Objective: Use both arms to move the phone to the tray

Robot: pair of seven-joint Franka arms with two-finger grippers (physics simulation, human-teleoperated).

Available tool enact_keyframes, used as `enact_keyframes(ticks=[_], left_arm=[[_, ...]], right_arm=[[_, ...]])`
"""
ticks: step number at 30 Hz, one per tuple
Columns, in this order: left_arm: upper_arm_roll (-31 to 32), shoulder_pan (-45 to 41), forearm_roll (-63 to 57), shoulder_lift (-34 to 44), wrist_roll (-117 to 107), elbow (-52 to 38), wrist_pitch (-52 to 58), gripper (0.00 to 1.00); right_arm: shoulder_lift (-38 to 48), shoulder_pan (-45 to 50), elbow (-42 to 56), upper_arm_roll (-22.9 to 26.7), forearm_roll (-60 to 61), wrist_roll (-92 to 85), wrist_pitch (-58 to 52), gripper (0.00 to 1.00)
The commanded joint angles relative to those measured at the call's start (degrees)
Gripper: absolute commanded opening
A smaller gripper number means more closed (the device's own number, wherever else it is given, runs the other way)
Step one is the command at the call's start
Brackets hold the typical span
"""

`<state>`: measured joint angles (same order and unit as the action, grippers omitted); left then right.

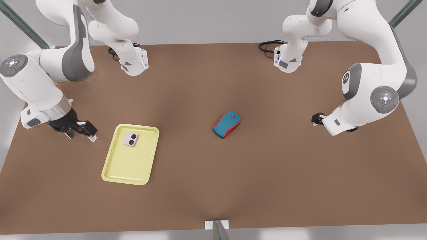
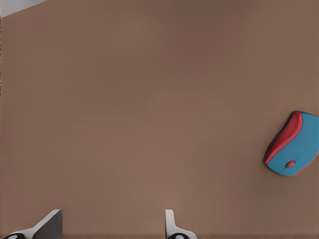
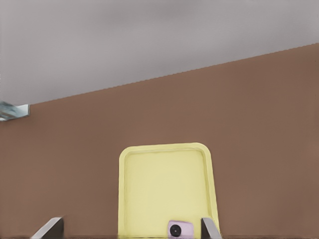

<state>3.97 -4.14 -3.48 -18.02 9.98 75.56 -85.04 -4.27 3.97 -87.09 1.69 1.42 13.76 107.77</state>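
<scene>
The pale lilac phone (image 1: 131, 139) lies flat inside the yellow tray (image 1: 128, 165), near its far end, camera circles up. My right gripper (image 1: 81, 131) hovers just off the tray's side at the front view's left, open and holding nothing. In the right wrist view its fingertips (image 3: 51, 227) stand wide apart, with the tray (image 3: 164, 184) and phone (image 3: 179, 229) beyond them. My left gripper (image 1: 317, 119) hangs at the front view's right, far from the tray. It is open and empty (image 2: 109, 231) over bare table.
A blue-and-red computer mouse (image 1: 227, 124) sits mid-table, between the two grippers, and appears off to one side in the left wrist view (image 2: 293, 144). The arm bases (image 1: 133, 63) stand along the far table edge. A small mount (image 1: 217, 225) sits at the near edge.
</scene>
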Motion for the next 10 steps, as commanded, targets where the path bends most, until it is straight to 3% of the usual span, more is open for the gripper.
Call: enact_keyframes(ticks=[1, 6, 10], left_arm=[[-0.10, 0.01, -0.04, 0.09, -0.14, -0.24, 0.05, 1.00], [-0.10, 0.01, 1.10, 0.44, -18.33, -1.90, -1.18, 1.00], [-0.10, -0.08, 0.93, 0.80, -18.86, -2.70, -1.00, 1.00]], right_arm=[[0.93, -1.86, 4.21, 1.38, -0.19, -15.52, -25.42, 1.00], [0.66, -3.88, 3.59, 0.68, -1.07, -15.78, -26.83, 1.00], [0.31, -3.70, 3.68, 0.59, -1.16, -15.78, -27.88, 1.00]])
